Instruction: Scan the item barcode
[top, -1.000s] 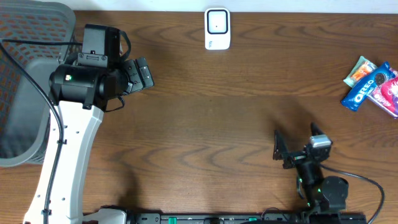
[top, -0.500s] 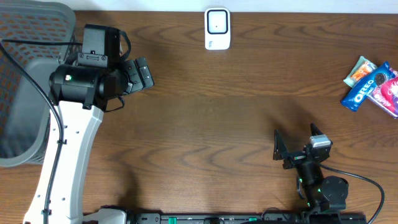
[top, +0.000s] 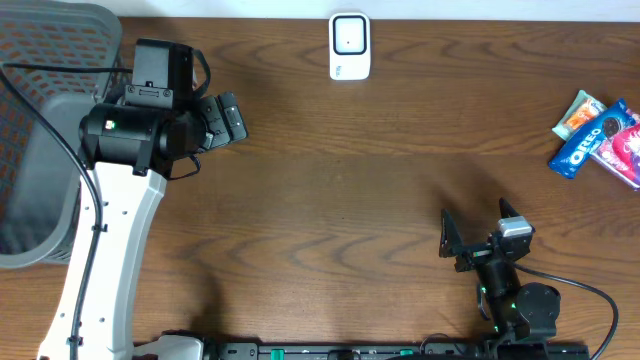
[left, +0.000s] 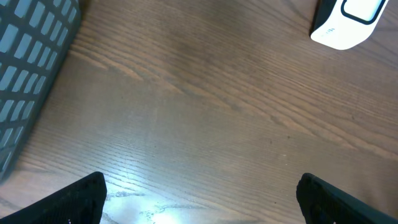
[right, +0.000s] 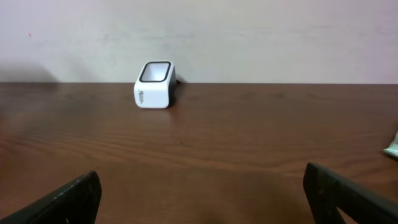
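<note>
The white barcode scanner (top: 349, 45) stands at the table's far edge, also seen at top right in the left wrist view (left: 348, 22) and far off in the right wrist view (right: 154, 84). Snack items lie at the right edge: a blue Oreo pack (top: 580, 148), a pink pack (top: 625, 148) and an orange-green pack (top: 578, 112). No barcode shows. My left gripper (top: 222, 118) hangs open at the left over bare wood (left: 200, 199). My right gripper (top: 478, 228) rests open near the front edge (right: 202, 193), far from the snacks.
A grey mesh basket (top: 40, 130) stands at the far left, its wall showing in the left wrist view (left: 31, 68). A sliver of a packet (right: 393, 148) shows at the right rim of the right wrist view. A pale wall stands behind the table.
</note>
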